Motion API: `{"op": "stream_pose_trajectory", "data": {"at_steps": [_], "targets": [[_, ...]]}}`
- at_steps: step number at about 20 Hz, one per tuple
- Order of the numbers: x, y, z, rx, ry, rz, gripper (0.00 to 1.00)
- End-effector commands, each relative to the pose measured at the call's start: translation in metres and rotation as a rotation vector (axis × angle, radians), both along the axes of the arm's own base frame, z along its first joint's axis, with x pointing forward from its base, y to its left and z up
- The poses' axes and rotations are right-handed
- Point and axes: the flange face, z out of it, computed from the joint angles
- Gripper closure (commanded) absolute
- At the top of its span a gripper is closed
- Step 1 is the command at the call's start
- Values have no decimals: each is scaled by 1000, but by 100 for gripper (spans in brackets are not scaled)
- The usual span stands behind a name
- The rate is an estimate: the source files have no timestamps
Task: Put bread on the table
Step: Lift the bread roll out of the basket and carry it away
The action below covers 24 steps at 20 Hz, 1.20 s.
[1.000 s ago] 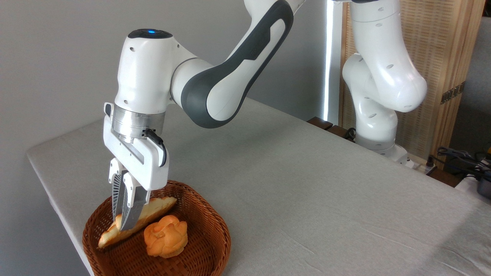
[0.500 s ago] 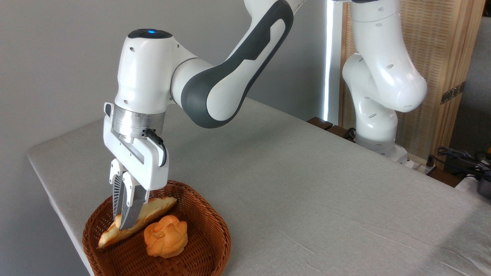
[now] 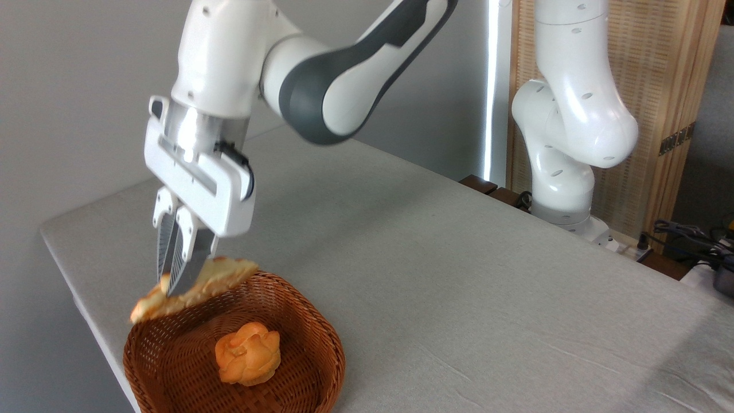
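While our pincer (image 3: 170, 289) clamps the bread (image 3: 221, 276) near its middle, the pastry hangs tilted in the air above the back rim of the wicker basket (image 3: 309, 332), where a rose-shaped bun (image 3: 248, 352) sits, on the grey table (image 3: 459, 275).

Pale, brown-edged bread (image 3: 221, 274) hangs tilted above the table (image 3: 459, 275).

A brown woven wicker basket (image 3: 298, 378) is sitting at the lower left. A round orange rose-shaped bun (image 3: 248, 360) is lying inside the basket, near its centre. A slatted light-wood screen (image 3: 654, 74) is standing at the upper right. Dark cables (image 3: 685, 235) are lying at the right edge.
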Motion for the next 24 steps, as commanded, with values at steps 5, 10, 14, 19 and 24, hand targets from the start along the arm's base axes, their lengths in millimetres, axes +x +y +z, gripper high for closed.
{"op": "stream_pose_trajectory", "data": {"at_steps": [5,10,14,19,24], "targets": [[-41,7,42,-30,130,-17,78],[-71,8,54,-28,249,-52,78],[-100,9,43,-29,332,-72,78],[-126,7,11,-19,400,-92,71],[-131,-8,-25,4,461,-119,49]]}}
